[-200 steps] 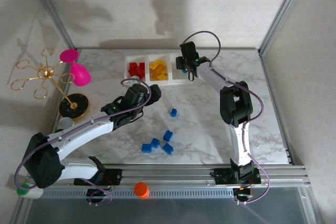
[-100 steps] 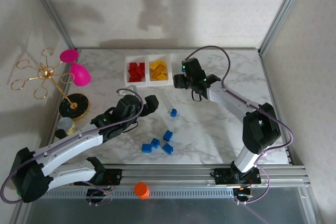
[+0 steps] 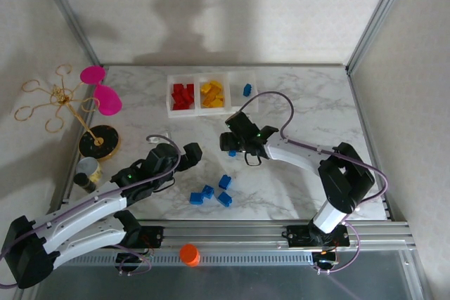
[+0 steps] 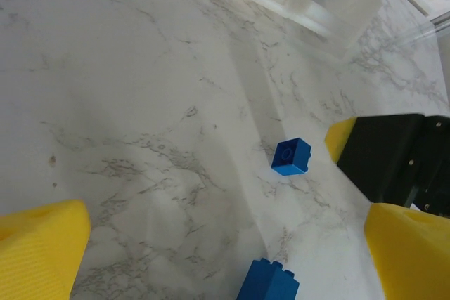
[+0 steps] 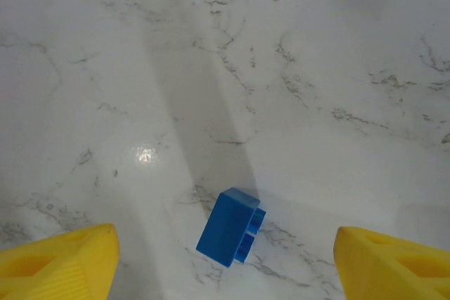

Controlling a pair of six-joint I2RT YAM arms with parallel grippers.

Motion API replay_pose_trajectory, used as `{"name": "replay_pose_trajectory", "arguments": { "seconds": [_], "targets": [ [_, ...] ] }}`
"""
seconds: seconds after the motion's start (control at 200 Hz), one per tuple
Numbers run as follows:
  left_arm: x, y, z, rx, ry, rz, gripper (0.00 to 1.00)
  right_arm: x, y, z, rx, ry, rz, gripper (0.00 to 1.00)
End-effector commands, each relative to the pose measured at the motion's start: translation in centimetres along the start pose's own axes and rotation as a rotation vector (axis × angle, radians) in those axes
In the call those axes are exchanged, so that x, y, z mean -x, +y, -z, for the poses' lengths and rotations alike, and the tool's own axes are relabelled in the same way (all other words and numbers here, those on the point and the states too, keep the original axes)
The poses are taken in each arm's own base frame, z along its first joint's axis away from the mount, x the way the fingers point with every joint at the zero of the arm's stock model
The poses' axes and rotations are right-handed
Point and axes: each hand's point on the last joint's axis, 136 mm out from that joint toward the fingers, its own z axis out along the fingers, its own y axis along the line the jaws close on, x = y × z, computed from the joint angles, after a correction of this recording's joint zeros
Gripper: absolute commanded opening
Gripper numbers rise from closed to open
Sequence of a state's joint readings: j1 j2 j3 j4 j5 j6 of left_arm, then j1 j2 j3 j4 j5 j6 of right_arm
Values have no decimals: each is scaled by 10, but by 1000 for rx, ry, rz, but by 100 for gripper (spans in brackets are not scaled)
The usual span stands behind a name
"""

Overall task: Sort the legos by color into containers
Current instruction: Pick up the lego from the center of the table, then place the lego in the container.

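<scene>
Progress check: reds (image 3: 183,95), yellows (image 3: 212,94) look sorted in containers (image 3: 211,111) at table's 12 o'clock. Blue bin (image 3: 239,100) has one stored brick (image 3: 247,90). Five blue legos left out: cluster (image 3: 208,190) toward 6, lone brick (image 5: 230,227) mid-table. Right gripper (image 3: 229,147) hovering over lone brick, jaws wide, gripping nothing, touching nothing I can see. Left gripper (image 3: 193,154) at its 9 o'clock, wide open, empty.

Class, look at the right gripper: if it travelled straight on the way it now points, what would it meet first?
Most likely the single blue lego lying on the marble table, roughly centred ahead of the right gripper and its open fingers. Depth is hard to judge.
</scene>
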State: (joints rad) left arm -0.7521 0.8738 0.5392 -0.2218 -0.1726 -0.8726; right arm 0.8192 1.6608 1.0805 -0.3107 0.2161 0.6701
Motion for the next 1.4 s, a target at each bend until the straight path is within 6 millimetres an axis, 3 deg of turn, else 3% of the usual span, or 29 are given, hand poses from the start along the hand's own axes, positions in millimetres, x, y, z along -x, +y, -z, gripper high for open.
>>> {"name": "replay_pose_trajectory", "arguments": {
  "seconds": [0.0,0.215,0.481,0.686,0.871,1.011,1.212,1.397],
  "targets": [
    [-3,8,1,25,-3,11,100,-3,5,-10,-27,-24,-77,77],
    [-3,12,1,39,-10,21,100,-12,4,-29,-76,-24,-89,69],
    [-5,14,-1,49,-11,20,100,-24,5,-49,-91,12,-60,50],
    [-7,15,-4,52,-2,17,100,-18,3,-44,-107,-14,-20,34],
    [-9,11,-6,42,17,6,100,-5,6,-31,-89,-52,4,29],
    [-4,4,-6,35,8,-4,100,21,6,-18,-101,-105,26,27],
    [11,-17,-11,26,-15,-41,100,90,-11,5,-108,-241,5,27],
    [25,-36,-23,29,-42,-45,100,141,-30,-10,-121,-275,-8,28]
  ]
}}
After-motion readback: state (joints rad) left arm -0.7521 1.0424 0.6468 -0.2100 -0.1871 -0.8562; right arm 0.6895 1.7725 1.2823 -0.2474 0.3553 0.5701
